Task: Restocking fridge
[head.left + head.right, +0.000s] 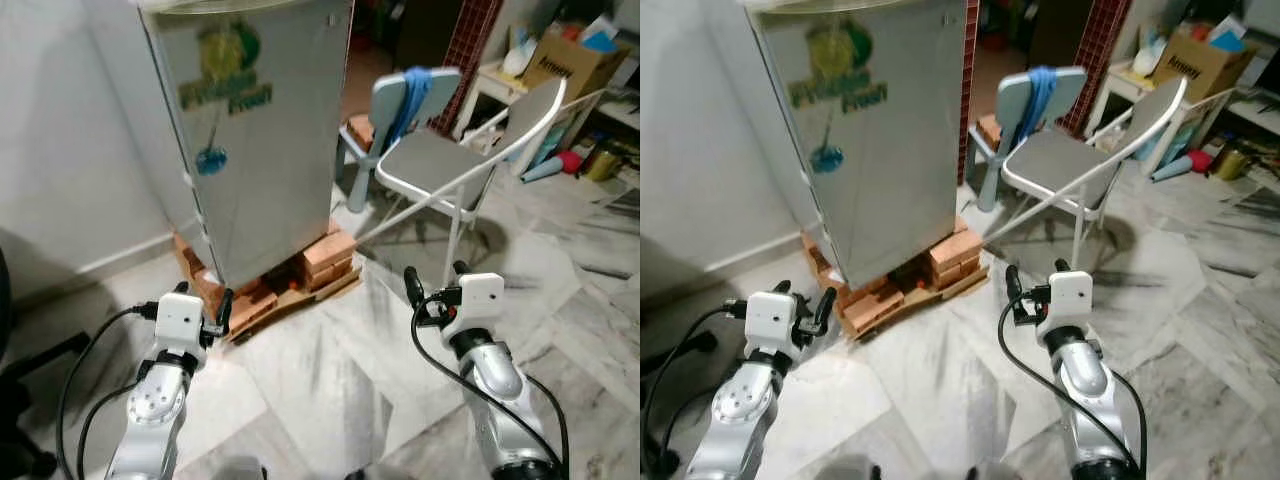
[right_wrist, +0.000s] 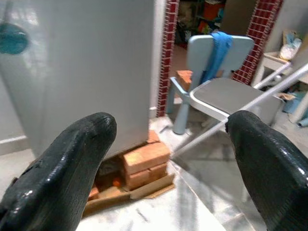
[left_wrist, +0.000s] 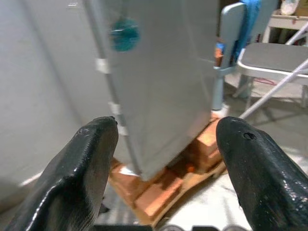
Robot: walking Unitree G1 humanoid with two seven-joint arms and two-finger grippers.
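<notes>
A small silver fridge (image 1: 262, 130) stands ahead with its door closed, a green and blue sticker on the front. It rests on stacked orange bricks (image 1: 322, 258) and cardboard. My left gripper (image 1: 205, 298) is raised low before the fridge's left corner, open and holding nothing. My right gripper (image 1: 435, 280) is to the right of the bricks, over the marble floor, open as well. In the left wrist view the fingers (image 3: 91, 159) frame the fridge's hinge edge (image 3: 113, 108). Between the fingers (image 2: 269, 159) in the right wrist view are the fridge side and bricks (image 2: 144, 161).
A grey folding chair (image 1: 440, 160) stands right of the fridge, with a pale blue child's chair (image 1: 405, 100) draped in blue cloth behind it. A cardboard box (image 1: 575, 60) sits on a white table at the far right. A white wall (image 1: 70, 150) runs along the left.
</notes>
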